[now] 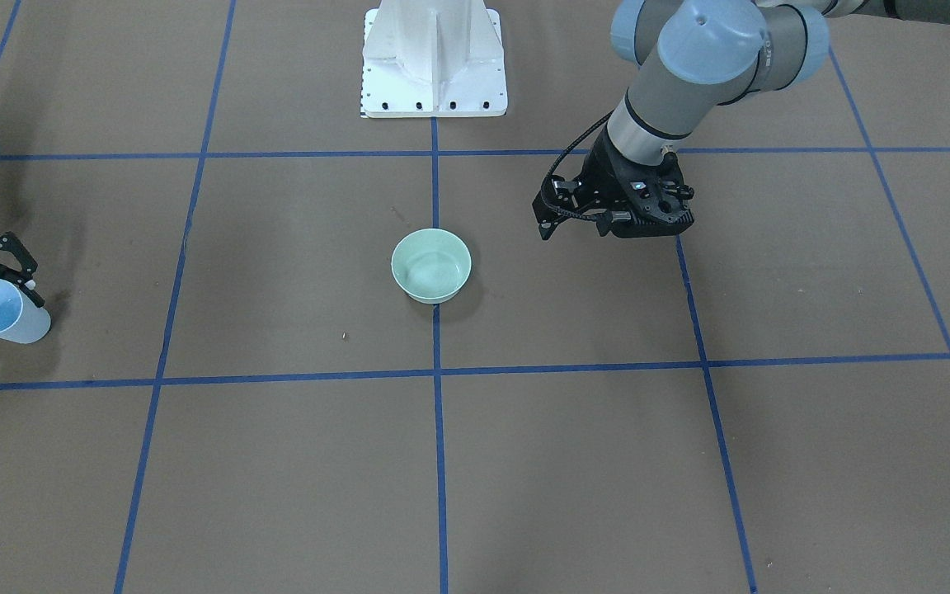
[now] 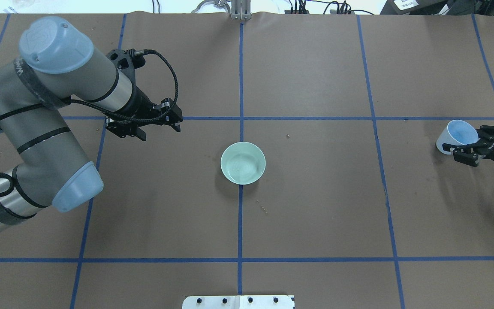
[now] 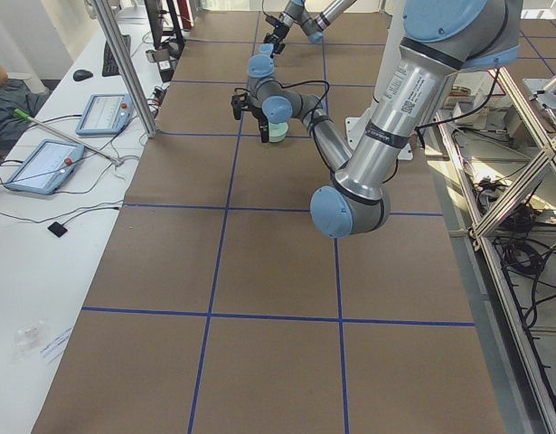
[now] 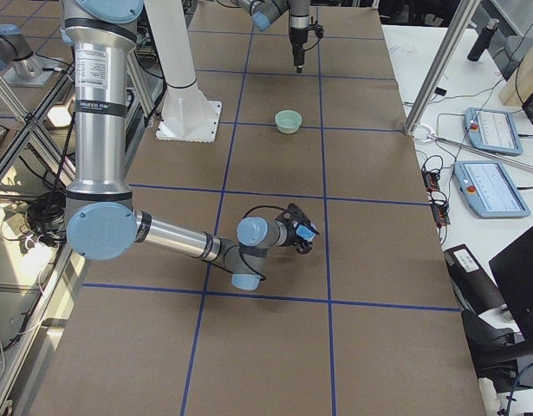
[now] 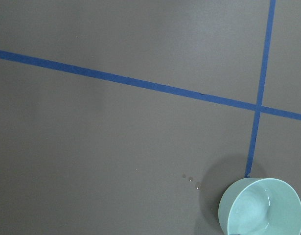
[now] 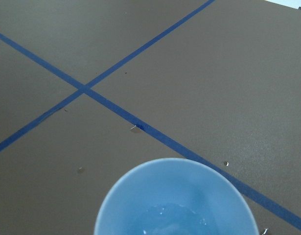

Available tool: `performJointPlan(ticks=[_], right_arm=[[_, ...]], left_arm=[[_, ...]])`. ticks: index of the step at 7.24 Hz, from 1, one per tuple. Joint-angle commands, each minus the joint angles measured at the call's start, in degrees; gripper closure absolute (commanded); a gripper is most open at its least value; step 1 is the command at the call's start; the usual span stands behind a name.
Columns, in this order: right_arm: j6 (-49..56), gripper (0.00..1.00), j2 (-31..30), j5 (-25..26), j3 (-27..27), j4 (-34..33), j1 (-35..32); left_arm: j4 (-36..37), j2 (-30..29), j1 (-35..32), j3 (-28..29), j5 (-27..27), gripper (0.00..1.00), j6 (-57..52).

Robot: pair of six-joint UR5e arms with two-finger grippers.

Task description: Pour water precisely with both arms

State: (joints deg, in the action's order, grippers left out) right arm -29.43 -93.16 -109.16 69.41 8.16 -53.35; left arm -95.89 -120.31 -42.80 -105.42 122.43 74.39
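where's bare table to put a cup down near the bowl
Bare brown table lies between the mint green bowl and the white pedestal, and between bowl and pale blue cup in the right tool. Tightest under the left tool.

Overhead and front views opposed, side views lengthwise (bowl shared), wrist cameras close.

A robotics lab: jointed robot arms stand by a white pedestal at a table covered in brown paper and gridded with blue tape, with control tablets, cables and metal framing alongside.
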Motion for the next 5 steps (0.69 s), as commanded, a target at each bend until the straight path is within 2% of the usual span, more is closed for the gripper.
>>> performJointPlan(ticks=[1,3,5], right_arm=[[-0.27,0.99,0.08,-0.35,4.21,-3.47,0.00],[-0.45,1.00,0.87,0.08,17.62,-20.72,0.00],[-0.54,1.00,6.56,2.00,26.27,-38.31,2.96]], left_arm=[[0.00,-0.01,-0.26,-0.31,0.09,0.11,0.05],[0.00,0.08,-1.40,-0.31,0.35,0.11,-0.04],[0.18,2.96,-3.33,-0.13,0.53,0.11,-6.59]])
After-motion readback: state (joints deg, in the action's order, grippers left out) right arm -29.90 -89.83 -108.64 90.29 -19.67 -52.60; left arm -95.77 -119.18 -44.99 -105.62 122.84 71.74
